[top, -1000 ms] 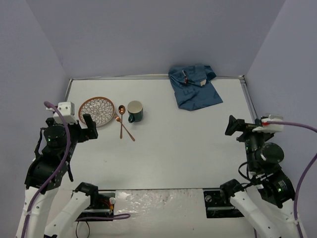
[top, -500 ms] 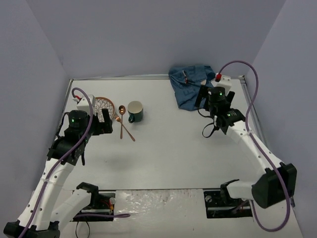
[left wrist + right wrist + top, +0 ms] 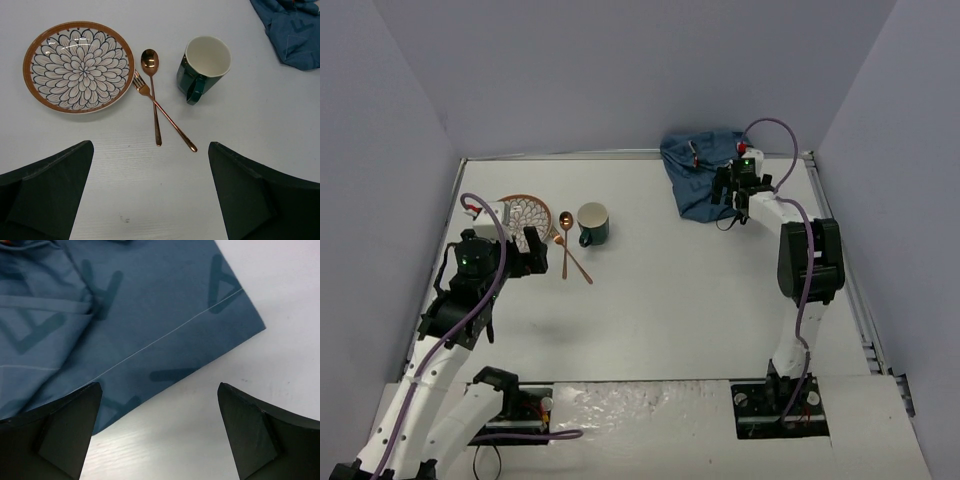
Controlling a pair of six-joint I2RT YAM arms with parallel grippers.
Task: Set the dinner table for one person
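On the white dinner table (image 3: 700, 290) a flower-patterned plate (image 3: 78, 66) with an orange rim lies at the left. A copper spoon (image 3: 152, 90) and a copper fork (image 3: 167, 120) lie crossed just right of it. A dark green mug (image 3: 202, 67) with a white inside stands upright right of them. My left gripper (image 3: 150, 156) is open and empty, above the table just near of the cutlery handles. A crumpled blue cloth mat (image 3: 125, 315) with printed letters lies at the far right. My right gripper (image 3: 160, 392) is open and empty over the cloth's near edge.
In the top view the plate (image 3: 520, 210), mug (image 3: 592, 224) and cloth (image 3: 698, 180) are bounded by grey walls on three sides. Metal strips (image 3: 855, 290) edge the table. A small red-and-white thing (image 3: 693, 150) rests on the cloth.
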